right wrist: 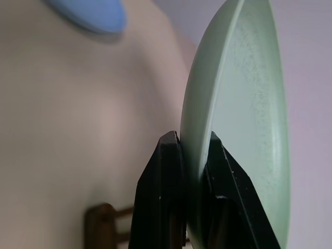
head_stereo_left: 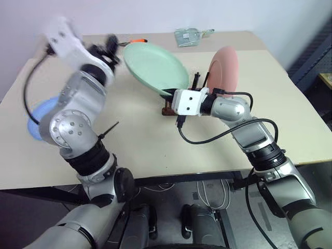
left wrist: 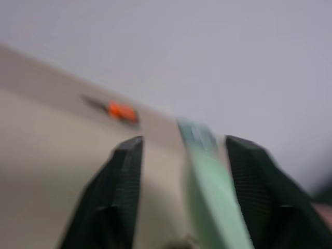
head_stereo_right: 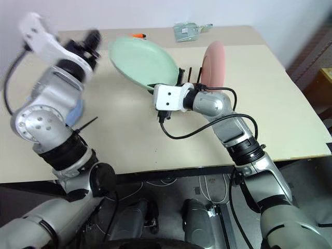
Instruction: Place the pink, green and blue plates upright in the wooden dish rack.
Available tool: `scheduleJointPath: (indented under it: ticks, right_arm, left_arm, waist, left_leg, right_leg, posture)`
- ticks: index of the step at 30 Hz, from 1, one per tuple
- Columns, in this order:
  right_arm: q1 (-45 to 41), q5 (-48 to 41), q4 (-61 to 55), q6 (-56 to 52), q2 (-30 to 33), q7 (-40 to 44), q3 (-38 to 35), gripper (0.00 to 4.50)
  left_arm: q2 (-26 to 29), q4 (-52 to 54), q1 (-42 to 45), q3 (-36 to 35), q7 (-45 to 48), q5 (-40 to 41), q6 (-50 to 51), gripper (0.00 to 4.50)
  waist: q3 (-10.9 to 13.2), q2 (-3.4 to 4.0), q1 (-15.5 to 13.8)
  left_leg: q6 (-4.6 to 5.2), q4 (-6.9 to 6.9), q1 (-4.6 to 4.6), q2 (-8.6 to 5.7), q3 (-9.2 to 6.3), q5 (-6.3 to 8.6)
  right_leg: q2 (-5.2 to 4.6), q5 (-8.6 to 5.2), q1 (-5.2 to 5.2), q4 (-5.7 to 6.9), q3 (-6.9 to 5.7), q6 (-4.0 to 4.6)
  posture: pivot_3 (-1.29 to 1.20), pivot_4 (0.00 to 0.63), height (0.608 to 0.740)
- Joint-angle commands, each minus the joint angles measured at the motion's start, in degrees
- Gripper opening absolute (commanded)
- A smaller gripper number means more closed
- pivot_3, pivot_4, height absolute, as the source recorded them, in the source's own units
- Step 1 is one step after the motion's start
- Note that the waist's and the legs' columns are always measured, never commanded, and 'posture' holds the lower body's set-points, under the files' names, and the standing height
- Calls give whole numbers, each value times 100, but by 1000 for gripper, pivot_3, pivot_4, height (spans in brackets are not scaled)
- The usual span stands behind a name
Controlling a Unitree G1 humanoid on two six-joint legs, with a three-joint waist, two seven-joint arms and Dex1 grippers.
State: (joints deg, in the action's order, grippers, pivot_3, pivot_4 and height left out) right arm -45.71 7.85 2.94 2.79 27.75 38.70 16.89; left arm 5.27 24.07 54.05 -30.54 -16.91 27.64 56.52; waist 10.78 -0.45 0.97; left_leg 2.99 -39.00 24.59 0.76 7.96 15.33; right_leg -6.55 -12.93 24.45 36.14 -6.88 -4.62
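your right gripper (right wrist: 192, 171) is pinched tight on the green plate's (head_stereo_left: 155, 67) rim, keeping it tilted over the wooden dish rack (head_stereo_left: 171, 106); your left gripper (left wrist: 181, 197) is open, clear of the far rim, gripping nothing. the pink plate (head_stereo_left: 224, 70) stands racked, the blue plate (right wrist: 91, 13) lies flat on the table (head_stereo_left: 155, 150).

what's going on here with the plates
The robot is loading plates into a wooden dish rack on a table. The pink plate already stands upright in it. The right gripper is clamped on the rim of the green plate, holding it tilted by the rack. The left gripper is open, clear of that plate's far edge. The blue plate lies flat on the table.
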Motion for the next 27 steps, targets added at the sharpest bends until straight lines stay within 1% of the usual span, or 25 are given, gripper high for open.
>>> scheduleJointPath:
  ticks: [1, 3, 7, 10, 12, 14, 17, 22, 26, 27]
  right_arm:
    - [93, -905, -841, -947, -296, -284, -930, 0]
    - [178, -1605, -1271, -1844, -511, -427, -1443, 0]
    - [160, -3037, -2004, -3831, -885, -927, -2357, 0]
    - [136, -3709, -2295, -4797, -1155, -1449, -2745, 0]
    - [96, -4020, -2354, -5293, -1387, -1905, -2997, 0]
    - [32, -4222, -2333, -5597, -1519, -2216, -3170, 0]
    - [-57, -4486, -2202, -5863, -1638, -2534, -3377, 0]
    - [-217, -4902, -1821, -6182, -1688, -2821, -3678, 0]
    - [-354, -5015, -1519, -6247, -1600, -2892, -3675, 0]
    - [-372, -4961, -1461, -6215, -1545, -2869, -3600, 383]
  left_arm:
    - [912, -265, -465, 432, 382, -842, -1059, 2509]
    - [1338, -477, -964, 846, 817, -1122, -1436, 2509]
    - [1748, -653, -2133, 1692, 1975, -1215, -1875, 2509]
    - [1892, -630, -2899, 2231, 2639, -1322, -2295, 2509]
    - [1763, -628, -3288, 2321, 2882, -1182, -2401, 2509]
    - [1654, -578, -3474, 2343, 3036, -1054, -2437, 2509]
    - [1598, -512, -3604, 2437, 3162, -1076, -2500, 2509]
    - [1521, -531, -3666, 2419, 3171, -1090, -2487, 2509]
    - [1511, -520, -3737, 2411, 3168, -1118, -2476, 2509]
    - [1508, -508, -3754, 2404, 3165, -1108, -2460, 2555]
  waist:
    - [0, 1, 14]
    - [-1, 2, -2]
    - [-2, 0, -67]
    - [-2, 0, -30]
    - [-3, 3, 4]
    - [-2, 4, 15]
    - [-2, 4, 5]
    - [-2, 4, -20]
    - [-2, 4, -7]
    - [-2, 4, -4]
  left_leg:
    - [-4, 8, -4, 3, 2, -3]
    - [-9, 14, -7, 5, 3, -5]
    - [-9, 7, -4, 3, 1, -4]
    - [-13, 7, -1, 2, 0, 0]
    - [-21, 13, 0, 4, 2, 4]
    - [-21, 17, 2, 8, 6, 0]
    - [-16, 17, 4, 9, 7, -5]
    - [-11, 17, 5, 5, 9, -4]
    - [-10, 17, 5, 5, 9, -4]
    - [-9, 17, 5, 6, 9, -4]
  right_leg:
    - [4, 0, 0, 0, 1, 1]
    - [8, 0, 0, 1, 2, 2]
    - [3, 0, -2, 1, 2, 3]
    - [-1, 0, 3, 1, 2, 4]
    - [-6, 1, 12, 3, 4, 7]
    - [-12, 3, 20, 4, 6, 13]
    - [-11, 3, 22, 6, 6, 15]
    - [-4, 3, 20, 4, 5, 14]
    - [0, 3, 20, 4, 5, 14]
    - [1, 3, 20, 4, 5, 14]
  posture:
    - [0, 150, 740]
    - [0, 150, 740]
    - [0, 150, 740]
    - [0, 150, 740]
    - [0, 150, 740]
    - [0, 150, 740]
    - [0, 150, 740]
    - [0, 150, 740]
    - [0, 150, 740]
    - [0, 150, 740]
